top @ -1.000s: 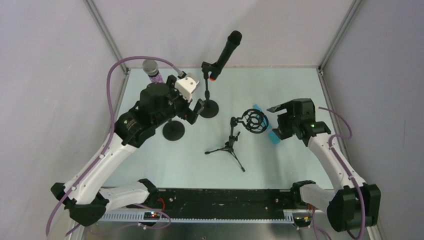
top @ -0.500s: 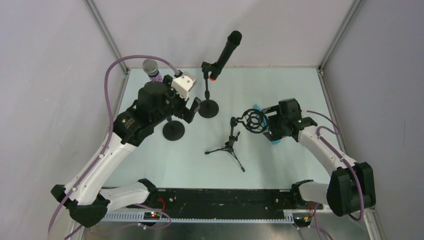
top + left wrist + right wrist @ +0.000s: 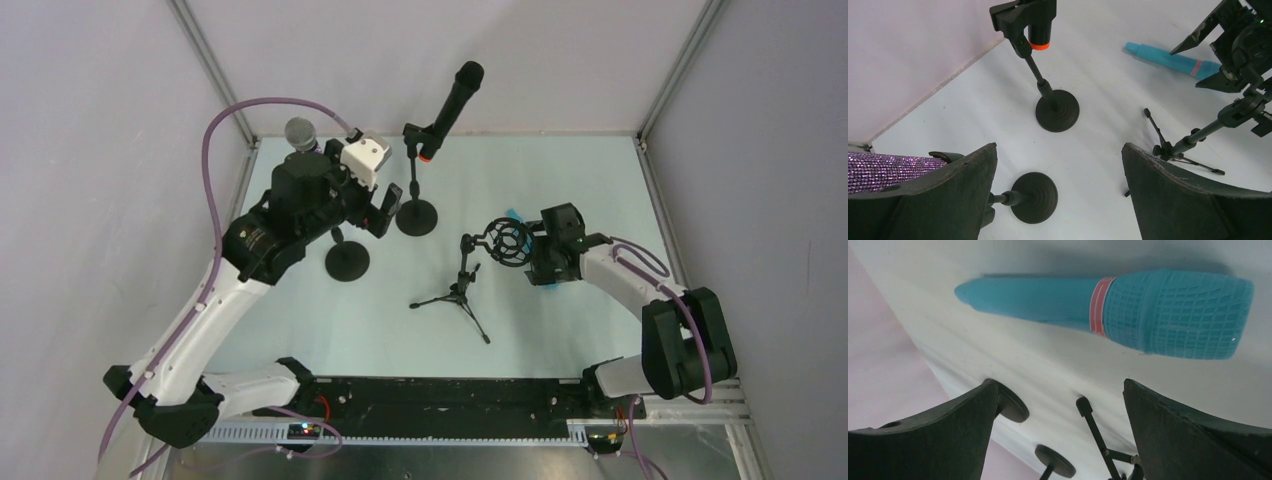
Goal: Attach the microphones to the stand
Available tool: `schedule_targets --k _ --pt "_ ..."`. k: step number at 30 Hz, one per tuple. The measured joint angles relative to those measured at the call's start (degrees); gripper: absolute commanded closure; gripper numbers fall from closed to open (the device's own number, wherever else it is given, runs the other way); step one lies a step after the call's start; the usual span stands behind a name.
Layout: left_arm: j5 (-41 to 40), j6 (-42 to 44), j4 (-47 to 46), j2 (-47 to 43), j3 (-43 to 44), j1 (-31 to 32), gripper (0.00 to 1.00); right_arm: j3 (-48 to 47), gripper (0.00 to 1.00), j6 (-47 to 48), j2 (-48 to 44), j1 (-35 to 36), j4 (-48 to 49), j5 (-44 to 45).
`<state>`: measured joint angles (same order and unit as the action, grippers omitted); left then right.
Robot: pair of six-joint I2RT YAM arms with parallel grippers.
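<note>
As the right gripper [image 3: 1058, 386] drops over the teal microphone [image 3: 1128, 310], the left gripper [image 3: 1058, 150] backs away.
Both jaws gape wide, holding nothing; the teal microphone lies flat on the table [image 3: 1108, 75] beside the tripod stand [image 3: 455, 290]; the purple microphone [image 3: 888, 170] and the black microphone [image 3: 455, 100] look already clipped; one pickup remains.

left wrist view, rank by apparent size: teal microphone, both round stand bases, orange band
1. teal microphone, longest
2. far round base and near round base look alike, unranked
3. orange band, smallest
</note>
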<state>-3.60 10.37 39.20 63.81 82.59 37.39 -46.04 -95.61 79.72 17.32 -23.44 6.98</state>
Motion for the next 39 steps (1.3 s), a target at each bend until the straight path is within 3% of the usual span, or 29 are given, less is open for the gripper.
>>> schedule_targets --k 21,29,39 --pt "1.7 -1.33 1.22 1.42 2.82 -1.01 0.02 0.96 0.01 -6.29 3.21 -3.04 -1.99 7.26" --pt "2.32 -1.33 1.27 1.4 2.95 -1.09 0.02 -0.13 0.01 3.15 4.22 -11.69 -5.38 5.6" --pt "2.32 -1.33 1.25 1.42 3.3 -1.33 0.02 -15.37 0.01 14.78 14.05 -14.8 -14.05 5.64"
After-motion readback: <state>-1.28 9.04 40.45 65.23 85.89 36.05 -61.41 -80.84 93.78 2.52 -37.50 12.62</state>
